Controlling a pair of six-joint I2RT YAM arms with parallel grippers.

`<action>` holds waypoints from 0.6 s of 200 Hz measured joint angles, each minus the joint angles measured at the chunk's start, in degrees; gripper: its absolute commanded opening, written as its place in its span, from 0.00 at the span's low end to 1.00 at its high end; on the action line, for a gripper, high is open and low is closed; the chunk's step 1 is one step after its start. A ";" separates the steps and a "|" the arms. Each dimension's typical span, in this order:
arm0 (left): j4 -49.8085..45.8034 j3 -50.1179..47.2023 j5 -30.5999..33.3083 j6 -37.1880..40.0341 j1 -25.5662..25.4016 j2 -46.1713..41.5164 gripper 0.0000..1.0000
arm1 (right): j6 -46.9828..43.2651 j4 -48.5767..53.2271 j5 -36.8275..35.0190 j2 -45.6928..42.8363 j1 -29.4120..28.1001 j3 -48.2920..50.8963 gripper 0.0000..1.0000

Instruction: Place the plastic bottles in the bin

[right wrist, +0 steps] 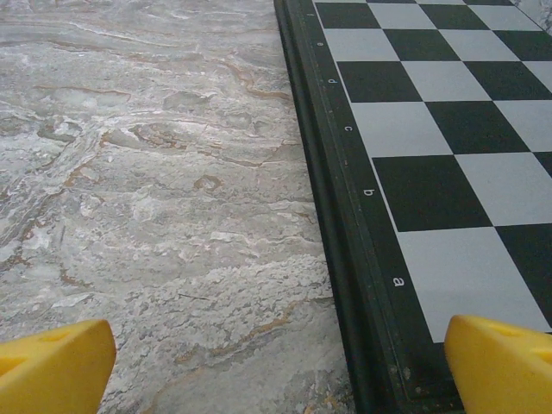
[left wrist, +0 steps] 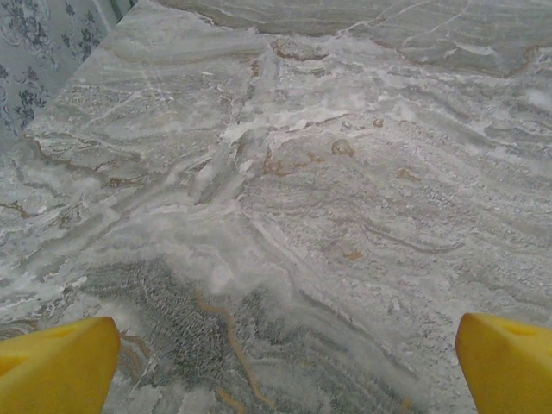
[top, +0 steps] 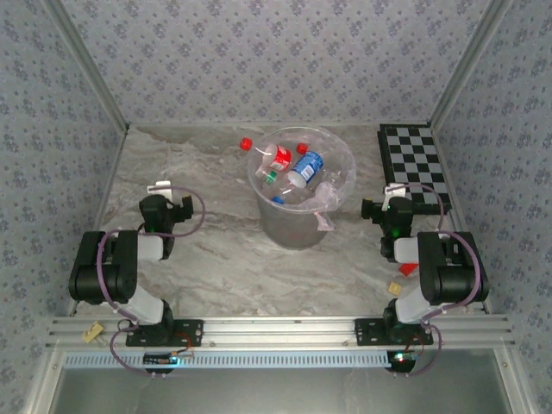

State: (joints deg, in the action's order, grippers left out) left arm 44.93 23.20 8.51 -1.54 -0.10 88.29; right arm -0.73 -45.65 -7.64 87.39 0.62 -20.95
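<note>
- Plastic bottles (top: pixel 306 166) lay heaped inside the bin (top: pixel 293 228); one with a red label (top: pixel 278 158) and one with a blue label were legible from above, and the others were clear shapes that could not be counted.
- The bin stood upright at the centre of the marble-patterned counter (top: pixel 198 250), between the two arms, with its clear liner folded over the rim.
- The red cap of the red-labelled bottle stuck out over the bin's far-left rim.
- The left tool (top: pixel 168 191) hung over bare counter (left wrist: pixel 302 216) to the left of the bin, released, its yellow fingertips (left wrist: pixel 60 362) set wide apart with nothing between them.
- The right tool (top: pixel 392 194) hung to the right of the bin, also released and empty, its fingertips (right wrist: pixel 52 366) straddling the near left edge of the checkerboard (right wrist: pixel 431 129).
- A red block (top: pixel 407 269) and a yellow block (top: pixel 395 287) lay on the counter beside the right arm.
</note>
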 measured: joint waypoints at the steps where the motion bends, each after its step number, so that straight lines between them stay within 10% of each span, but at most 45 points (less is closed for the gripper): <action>1: 0.02 0.00 0.00 0.00 0.00 0.00 1.00 | 0.02 0.00 0.00 0.00 0.00 0.00 1.00; 120: 0.26 0.00 -0.39 0.00 0.00 0.00 1.00 | 0.00 -0.02 0.22 0.00 0.00 0.00 1.00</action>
State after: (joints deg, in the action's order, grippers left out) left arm 45.19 23.20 8.12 -1.54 -0.10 88.29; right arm -0.73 -45.67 -7.42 87.39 0.62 -20.95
